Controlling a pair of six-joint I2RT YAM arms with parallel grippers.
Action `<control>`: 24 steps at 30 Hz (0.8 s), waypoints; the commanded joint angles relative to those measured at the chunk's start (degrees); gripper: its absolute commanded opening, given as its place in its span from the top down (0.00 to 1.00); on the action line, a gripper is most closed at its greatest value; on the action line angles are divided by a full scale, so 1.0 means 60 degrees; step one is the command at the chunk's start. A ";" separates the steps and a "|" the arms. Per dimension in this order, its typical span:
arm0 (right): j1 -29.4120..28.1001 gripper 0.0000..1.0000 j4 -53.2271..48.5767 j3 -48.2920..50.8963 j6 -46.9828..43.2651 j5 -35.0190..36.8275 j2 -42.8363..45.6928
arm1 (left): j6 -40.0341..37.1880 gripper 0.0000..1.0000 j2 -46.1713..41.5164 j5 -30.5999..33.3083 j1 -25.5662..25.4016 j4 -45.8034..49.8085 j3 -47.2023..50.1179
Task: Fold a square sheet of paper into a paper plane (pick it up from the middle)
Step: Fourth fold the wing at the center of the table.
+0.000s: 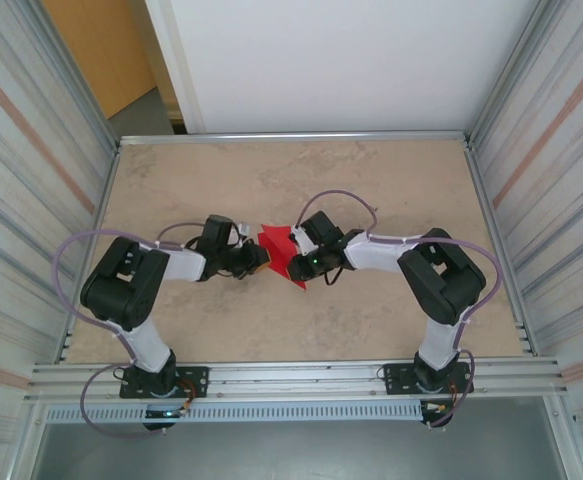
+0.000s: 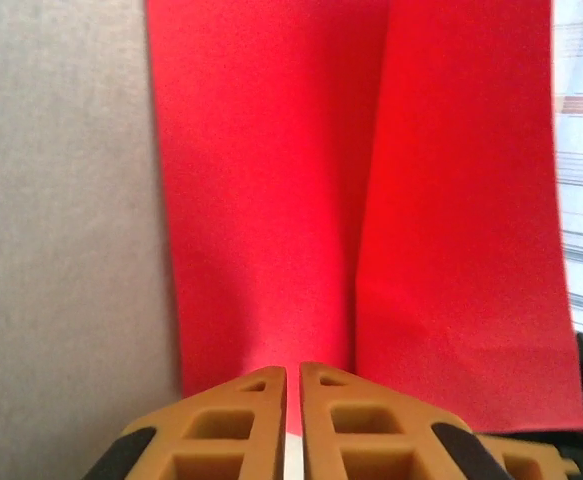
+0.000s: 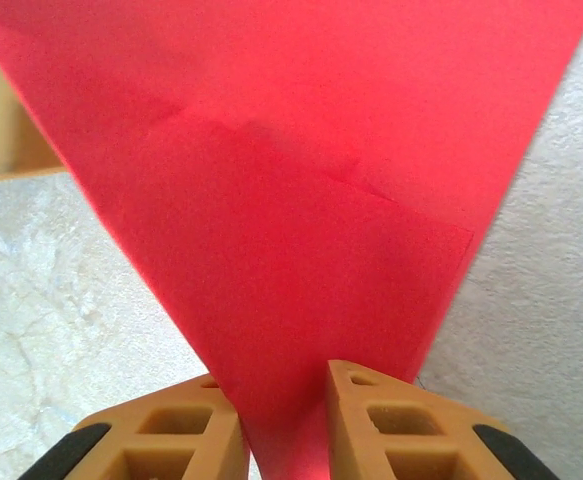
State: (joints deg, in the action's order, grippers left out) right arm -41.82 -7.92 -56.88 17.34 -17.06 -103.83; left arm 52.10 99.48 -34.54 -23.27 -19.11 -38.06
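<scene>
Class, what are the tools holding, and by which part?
Neither has a firm hold on the red paper: left tool is closing at an edge beside the crease, right tool is part open around its narrow end.

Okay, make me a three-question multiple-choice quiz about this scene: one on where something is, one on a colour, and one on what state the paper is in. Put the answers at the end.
1. Where is the paper?
A. In the middle of the table, between the left arm's fingers and the right arm's fingers
B. In the far left corner
C. Beside the right arm's base

2. What colour is the paper?
A. White
B. Blue
C. Red

3. What state is the paper in?
A. Flat and uncreased
B. Creased, with folded panels
C. Crumpled into a ball

Answers:
1 A: the top view shows it mid-table with an arm reaching in from each side.
2 C: it is bright red in every view.
3 B: the left wrist view shows a long crease between two panels, and the right wrist view shows overlapping layers.
</scene>
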 commanded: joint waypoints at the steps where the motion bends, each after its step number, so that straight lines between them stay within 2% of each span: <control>1: -0.0198 0.72 0.0101 -0.0165 -0.0418 0.0869 0.0271 | -0.0331 0.88 0.0278 0.0225 -0.0099 -0.0094 -0.0152; 13: -0.0895 0.63 -0.0037 -0.0788 -0.1292 0.3231 0.0100 | -0.0990 0.90 0.0823 0.0556 -0.0108 0.1945 -0.0912; 24: -0.0854 0.61 0.0075 -0.1059 -0.2563 0.3224 -0.0247 | -0.0977 0.90 0.0895 0.0447 -0.0107 0.2175 -0.1008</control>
State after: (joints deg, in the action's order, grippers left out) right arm -46.96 -7.60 -61.73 5.76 1.74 -104.01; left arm 47.77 102.65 -34.41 -23.55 -9.21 -43.92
